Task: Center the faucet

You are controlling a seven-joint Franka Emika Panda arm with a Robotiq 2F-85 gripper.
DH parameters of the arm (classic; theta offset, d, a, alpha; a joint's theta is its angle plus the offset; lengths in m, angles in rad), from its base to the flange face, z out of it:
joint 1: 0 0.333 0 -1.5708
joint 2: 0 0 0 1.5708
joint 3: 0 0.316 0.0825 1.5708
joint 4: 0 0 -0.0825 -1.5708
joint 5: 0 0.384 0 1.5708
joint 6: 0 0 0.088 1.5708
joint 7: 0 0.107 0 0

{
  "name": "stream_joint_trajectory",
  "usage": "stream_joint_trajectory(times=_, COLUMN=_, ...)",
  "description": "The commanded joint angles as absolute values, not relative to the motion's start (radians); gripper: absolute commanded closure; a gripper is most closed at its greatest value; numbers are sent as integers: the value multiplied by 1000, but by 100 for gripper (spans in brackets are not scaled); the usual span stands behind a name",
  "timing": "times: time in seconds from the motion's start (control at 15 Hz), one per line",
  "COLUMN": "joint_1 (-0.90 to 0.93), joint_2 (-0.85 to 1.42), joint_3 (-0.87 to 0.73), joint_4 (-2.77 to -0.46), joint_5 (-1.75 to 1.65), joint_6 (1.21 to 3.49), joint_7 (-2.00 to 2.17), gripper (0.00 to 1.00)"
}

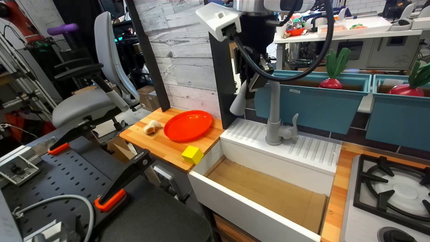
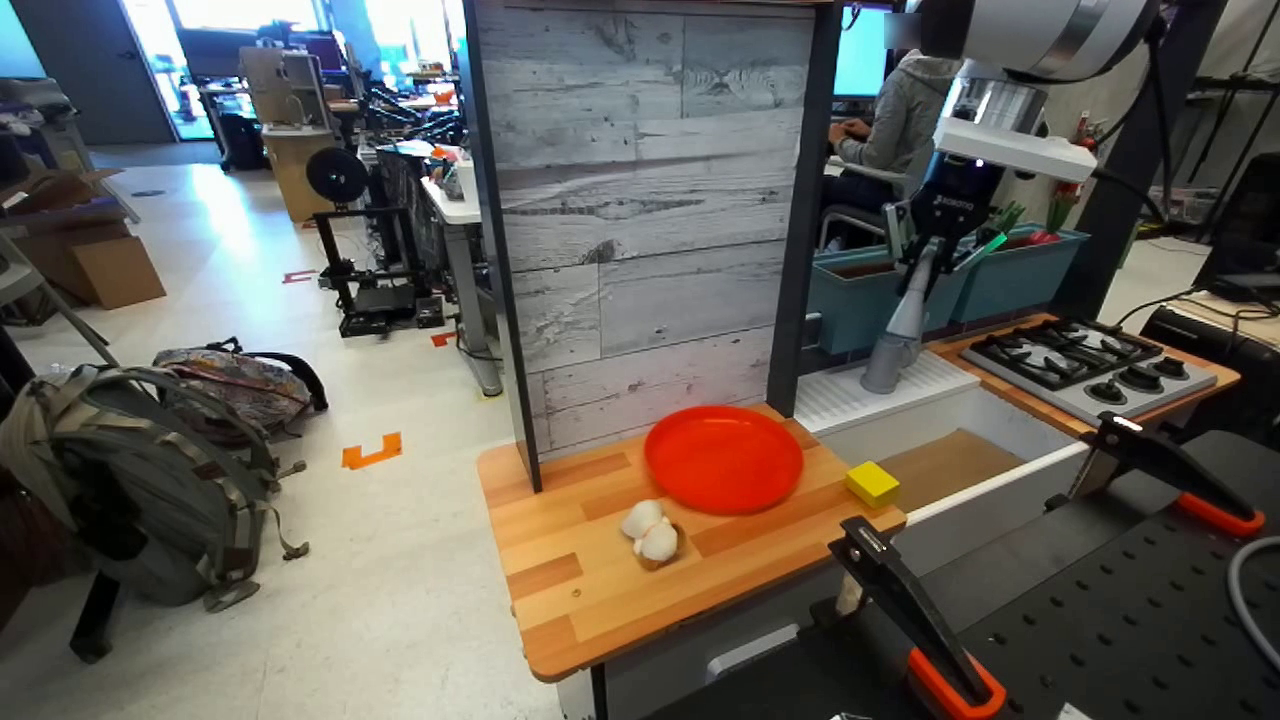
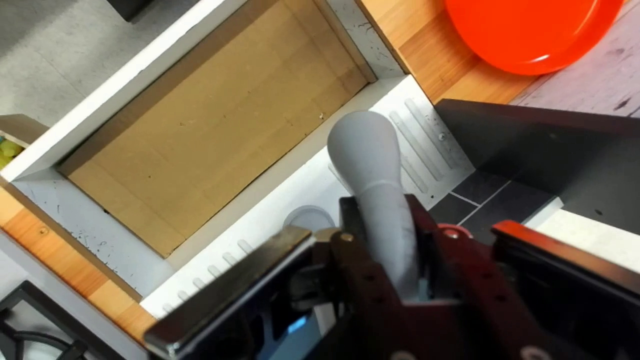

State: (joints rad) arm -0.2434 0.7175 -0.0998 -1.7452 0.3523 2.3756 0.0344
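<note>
In the background, a grey high-backed office chair [image 1: 106,50] among clutter and, in an exterior view, a seated person in a grey hooded top [image 2: 903,112], head hard to make out. Nearer, a white box-shaped sink [image 1: 235,208] lined with brown cardboard [image 1: 268,191], beside a striped wooden counter [image 2: 760,540].

Upright on a white ridged ledge [image 1: 315,151] at the sink's back, a matte grey gooseneck faucet [image 1: 274,114], with spout [image 3: 367,145] turned along the ledge toward a black post [image 1: 224,80]. Hidden in an exterior view behind a thick black cable [image 1: 285,79] and a black two-finger gripper [image 3: 381,207]: the bend of the spout. Plain there, just beside the base: a small grey lever handle [image 1: 290,130]. Largely covered in the wrist view: column and base.

Hanging from the top edge in both exterior views, upper links out of frame: a white and silver robot arm [image 2: 1040,45]. Gripper aimed downward, aslant, blurred and cropped by the bottom edge of the wrist view. Grips the faucet's spout with jaws drawn together, one on each side, the gap no wider than the pipe. Beyond the fingertips, the flared spout end, in full sight.
</note>
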Motion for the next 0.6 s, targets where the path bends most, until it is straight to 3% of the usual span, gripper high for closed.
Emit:
stream_joint_trajectory(times=0.0, joint_1=-245, joint_2=677, joint_3=-171, joint_4=-1742, joint_5=196, joint_6=2234, joint_7=32, gripper=94)
stream_joint_trajectory(times=0.53, joint_1=-150, joint_2=673, joint_3=-276, joint_4=-1750, joint_5=-34, joint_6=2295, joint_7=128, gripper=94)
